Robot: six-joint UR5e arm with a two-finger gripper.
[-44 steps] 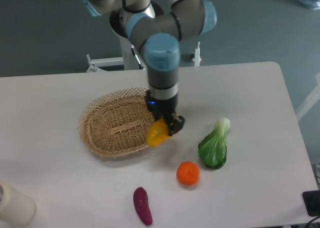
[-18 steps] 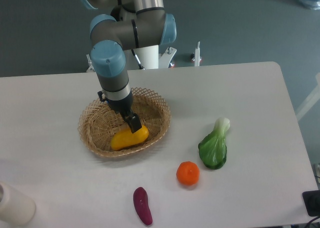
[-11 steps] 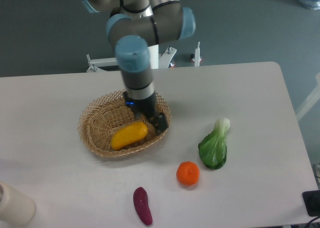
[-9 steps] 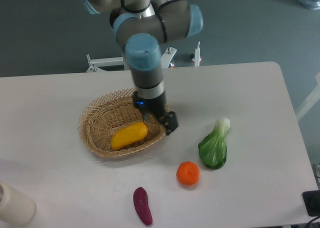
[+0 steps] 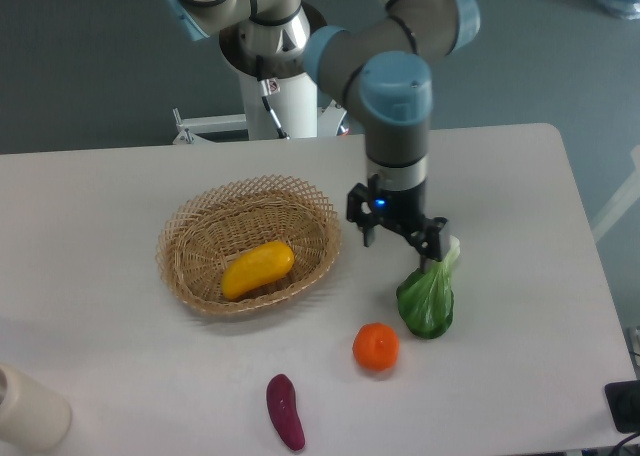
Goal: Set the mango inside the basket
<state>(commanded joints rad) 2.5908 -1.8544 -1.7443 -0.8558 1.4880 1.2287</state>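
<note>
camera: the mango [image 5: 258, 269] lies inside the basket [image 5: 190, 233], on its woven floor. the gripper [image 5: 400, 243] hangs to the right of the basket, its 2 fingers spread apart and empty, above the bok choy [image 5: 428, 292]. an orange [image 5: 376, 346] and an eggplant [image 5: 285, 411] lie nearer the front.

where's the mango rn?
In the camera view the mango lies inside the basket, left of centre on the table, toward the basket's front. The open gripper is off to its right, above the bok choy.
</note>
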